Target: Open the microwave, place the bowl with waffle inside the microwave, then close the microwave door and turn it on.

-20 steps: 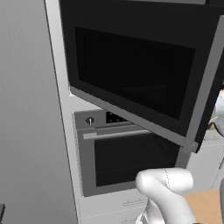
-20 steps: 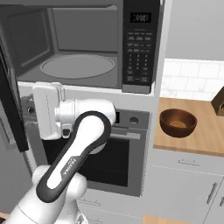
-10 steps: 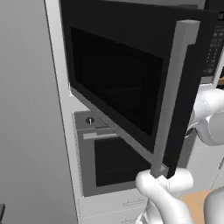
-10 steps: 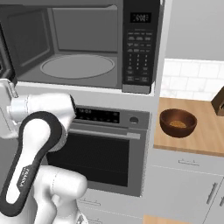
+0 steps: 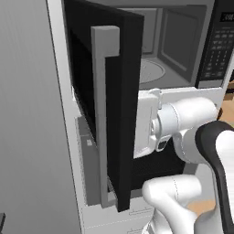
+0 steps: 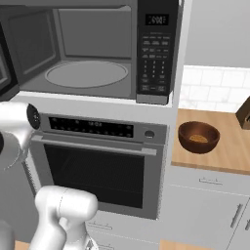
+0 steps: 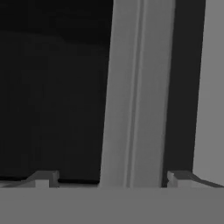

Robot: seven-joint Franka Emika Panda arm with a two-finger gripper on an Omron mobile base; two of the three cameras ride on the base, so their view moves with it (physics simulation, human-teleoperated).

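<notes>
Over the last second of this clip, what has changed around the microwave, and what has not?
The microwave door has swung much wider: from roughly half open to nearly edge-on to the left base camera, exposing the cavity and turntable. The arm swept left with it. The open fingers push on the door's inner face without clamping. Unchanged: the bowl with the waffle sits on the counter; the oven is shut.

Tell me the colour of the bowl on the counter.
The bowl is reddish-brown, wooden-looking; it shows best in the right base view.
</notes>
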